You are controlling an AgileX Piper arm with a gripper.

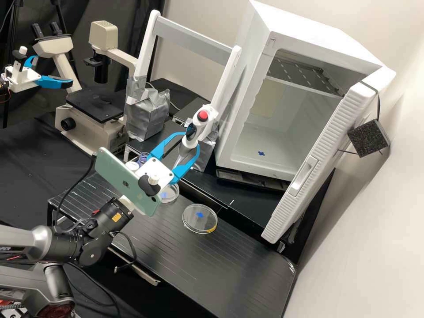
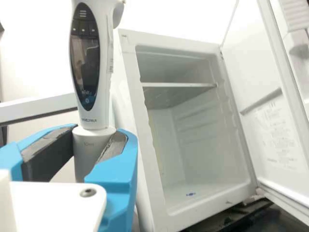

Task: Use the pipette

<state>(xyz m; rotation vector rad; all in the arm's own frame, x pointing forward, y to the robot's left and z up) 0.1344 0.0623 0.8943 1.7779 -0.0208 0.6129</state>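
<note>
Gripper: the white hand (image 1: 191,142) has two bright blue fingers, and they are squeezed in on the pipette (image 1: 193,130), one on each side. They stand only as far apart as the pipette is thick.
Finger pads: in the wrist view, the dark pads (image 2: 48,153) press on the pale part just below the pipette's handle.
Pipette: it is up in the air over the black bench (image 1: 247,269), with its fat white handle above the blue fingertips and its thinner part going down between the fingers.
Red button: a round red button (image 1: 202,115) sits at the top of the pipette.
Screen: a long dark oval (image 2: 86,57) is on the handle.
Phone: a pale green phone (image 1: 123,179) is fixed on the arm, behind the gripper.
Round dishes: one clear dish (image 1: 199,219) lies on the bench and has a blue mark and a bit of yellow. Another dish (image 1: 170,194) is near it, partly behind the phone.
White box: the big white box (image 1: 240,104) stands past the bench with its door (image 1: 316,159) wide open. A shelf (image 1: 302,76) is inside.
Microscope: a cream and black one (image 1: 81,128) stands at the back.
</note>
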